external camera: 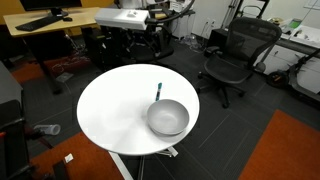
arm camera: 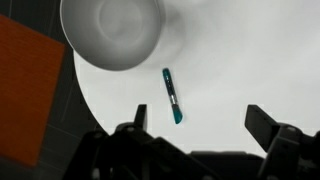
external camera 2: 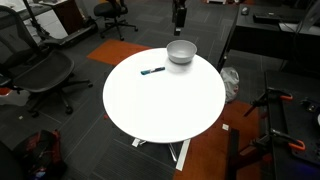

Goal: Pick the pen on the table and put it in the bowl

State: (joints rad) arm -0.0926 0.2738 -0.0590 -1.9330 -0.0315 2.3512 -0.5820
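Observation:
The pen (arm camera: 172, 95), a thin dark teal stick, lies on the round white table (arm camera: 235, 60) a little way from the matte grey bowl (arm camera: 112, 30). In both exterior views the pen (external camera: 158, 91) (external camera 2: 152, 71) lies beside the bowl (external camera: 168, 117) (external camera 2: 181, 52), apart from it. The bowl looks empty. My gripper (arm camera: 200, 120) is open and empty, well above the table. In the wrist view the pen lies between the two fingers, well below them. In an exterior view the gripper (external camera 2: 180, 12) hangs dark above the bowl's side of the table (external camera 2: 165, 100).
Black office chairs (external camera: 235, 55) (external camera 2: 40, 75) stand around the table. A wooden desk (external camera: 50, 22) with a keyboard is at the back. Orange carpet (external camera: 290, 150) (arm camera: 25, 90) lies next to the table base. The bowl sits near the table's edge.

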